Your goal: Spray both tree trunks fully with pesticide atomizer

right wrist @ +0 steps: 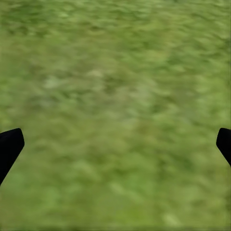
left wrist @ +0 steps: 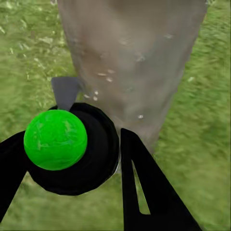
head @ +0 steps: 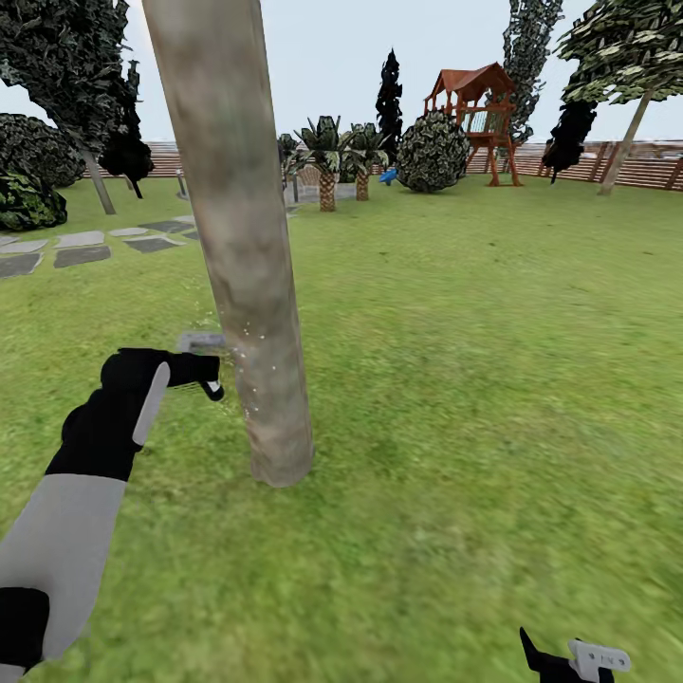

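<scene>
The left hand [head: 204, 378] pinches the black, green-capped pesticide atomizer [left wrist: 72, 149] just left of the thick grey-brown tree trunk [head: 249, 285]. White pesticide specks [head: 249, 365] dot the bark. The right hand [right wrist: 115, 144] is spread over grass.

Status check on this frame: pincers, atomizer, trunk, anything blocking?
Left pincer shut on atomizer, nozzle at tree trunk. White pesticide specks on the bark. Right pincer open over grass. Nothing between nozzle and trunk.

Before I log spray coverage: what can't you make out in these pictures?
- Tree trunk's far side: head view, hidden by the trunk itself.
- Atomizer body: left wrist view, hidden behind its cap, between the left gripper's fingers.
- Right gripper: head view, cut by the bottom edge.
</scene>
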Robot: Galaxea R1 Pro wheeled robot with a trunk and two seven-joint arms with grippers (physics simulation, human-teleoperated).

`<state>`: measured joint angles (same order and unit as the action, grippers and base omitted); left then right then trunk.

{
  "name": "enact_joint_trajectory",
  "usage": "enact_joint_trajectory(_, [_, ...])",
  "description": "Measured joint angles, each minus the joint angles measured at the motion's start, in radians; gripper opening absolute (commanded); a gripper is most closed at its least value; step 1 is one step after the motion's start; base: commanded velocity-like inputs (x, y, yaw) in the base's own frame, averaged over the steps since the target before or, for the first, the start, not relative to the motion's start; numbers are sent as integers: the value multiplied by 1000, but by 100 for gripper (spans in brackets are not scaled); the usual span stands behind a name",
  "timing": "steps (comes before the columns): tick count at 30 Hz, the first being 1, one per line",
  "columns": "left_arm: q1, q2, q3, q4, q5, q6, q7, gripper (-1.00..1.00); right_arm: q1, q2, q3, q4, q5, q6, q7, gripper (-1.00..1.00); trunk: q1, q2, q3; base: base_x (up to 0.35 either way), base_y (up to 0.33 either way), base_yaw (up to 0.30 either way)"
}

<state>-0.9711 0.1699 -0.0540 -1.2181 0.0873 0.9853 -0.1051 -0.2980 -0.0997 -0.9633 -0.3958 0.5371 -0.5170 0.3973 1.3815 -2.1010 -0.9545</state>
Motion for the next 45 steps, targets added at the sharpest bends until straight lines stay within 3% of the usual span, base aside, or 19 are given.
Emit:
enact_joint_trajectory(2, [-1,-1,-4,0,15,2,-1,-100,0,0,0,0,0,0,0,100,0,0,0,0,0,0])
enact_joint_trajectory(3, [-2,-14,-9,-1,21,8,-1,-100,-1,0,0,0,0,0,0,100,0,0,0,0,0,0])
enact_joint_trajectory(4, [-7,-58,-12,-2,15,15,-1,-100,-1,0,0,0,0,0,0,100,0,0,0,0,0,0])
enact_joint_trajectory(5, [-19,-98,-12,-3,36,20,-1,-100,-1,0,0,0,0,0,0,100,0,0,0,0,0,0])
enact_joint_trajectory(6, [-24,-108,-12,-10,17,20,-1,-100,-1,0,0,0,0,0,0,100,0,0,0,0,0,0])
enact_joint_trajectory(10, [-31,-116,-12,-23,11,25,-1,-100,0,0,0,0,0,0,0,100,0,0,0,0,0,0])
enact_joint_trajectory(14, [-44,-96,-7,-23,3,27,-1,-100,0,0,0,0,0,0,0,100,0,0,0,0,0,0])
enact_joint_trajectory(17, [-51,-18,-1,-18,-4,27,0,-100,0,0,0,0,0,0,0,100,0,0,0,0,0,0])
enact_joint_trajectory(20, [-51,4,-2,-17,7,27,-1,-100,0,0,0,0,0,0,0,100,0,0,0,0,0,0])
enact_joint_trajectory(24, [-35,-6,-10,-13,3,16,1,-100,0,0,0,0,0,0,0,100,0,0,0,0,0,0])
enact_joint_trajectory(29, [55,-4,-8,-5,3,-2,-1,-100,0,0,0,0,1,0,0,100,0,0,0,0,0,0])
enact_joint_trajectory(32, [124,-3,-7,1,0,-69,1,-100,-1,0,0,0,0,0,0,100,0,0,0,0,0,0])
enact_joint_trajectory(36, [152,-1,-7,107,-6,-148,9,-100,0,0,0,-1,0,0,0,100,0,0,0,0,0,0])
enact_joint_trajectory(43, [207,-7,-7,169,-6,-313,21,-100,0,0,0,0,0,0,0,100,0,0,0,0,0,0])
enact_joint_trajectory(45, [225,-18,-6,254,-4,-372,22,-100,-1,0,0,0,0,0,0,100,0,0,0,3,0,0])
